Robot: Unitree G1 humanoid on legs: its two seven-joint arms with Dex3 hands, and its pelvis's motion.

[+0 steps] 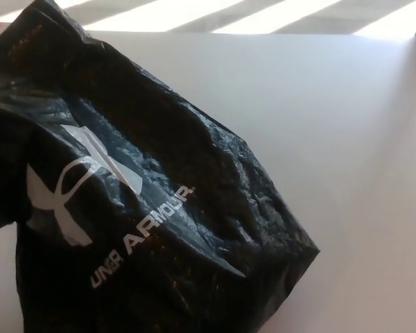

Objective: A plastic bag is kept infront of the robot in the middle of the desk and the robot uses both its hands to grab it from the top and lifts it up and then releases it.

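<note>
A black crinkled plastic bag [125, 187] with a white logo and white lettering fills the left half of the head view. It stands on the white desk [333, 139], bulging, with its top toward the upper left corner and its lower right corner jutting out at the lower right of the picture. No part of either hand shows in this view.
The desk's far edge [263, 35] runs along the top, with sunlit stripes of floor beyond it. The bag's lower part runs off the bottom and left edges of the picture.
</note>
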